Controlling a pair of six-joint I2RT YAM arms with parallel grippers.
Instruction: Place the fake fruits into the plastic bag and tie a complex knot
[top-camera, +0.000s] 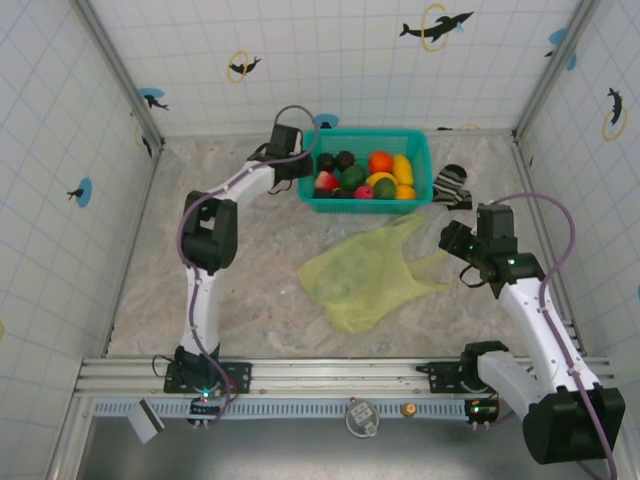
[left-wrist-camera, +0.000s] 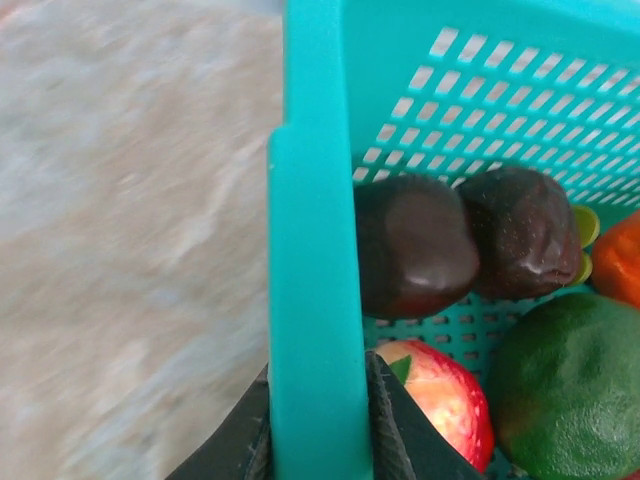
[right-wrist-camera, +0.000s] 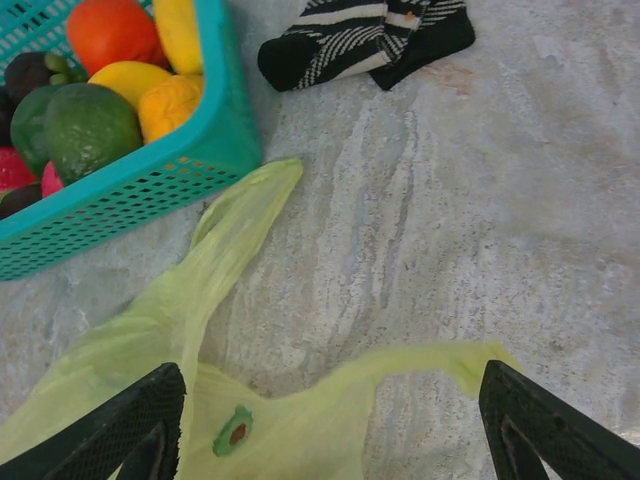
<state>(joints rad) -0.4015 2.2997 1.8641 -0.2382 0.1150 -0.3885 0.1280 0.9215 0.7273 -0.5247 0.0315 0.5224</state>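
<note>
The fake fruits (top-camera: 365, 178) lie in the teal mesh basket (top-camera: 366, 207) at the back of the table. My left gripper (top-camera: 305, 170) is at the basket's left end. Its fingers are shut on the basket's teal wall (left-wrist-camera: 310, 250), one outside and one inside beside a red apple (left-wrist-camera: 445, 395) and two dark brown fruits (left-wrist-camera: 415, 245). The yellow-green plastic bag (top-camera: 360, 275) lies flat in front of the basket. My right gripper (right-wrist-camera: 330, 420) hangs open over the bag (right-wrist-camera: 290, 430), whose two handles (right-wrist-camera: 230, 230) lie spread apart. No knot is in view.
A black-and-white striped cloth (top-camera: 452, 185) lies right of the basket, at the top of the right wrist view too (right-wrist-camera: 365, 40). Tiled walls close in the table on three sides. Bare stone-patterned surface (top-camera: 240, 280) stretches left of the bag.
</note>
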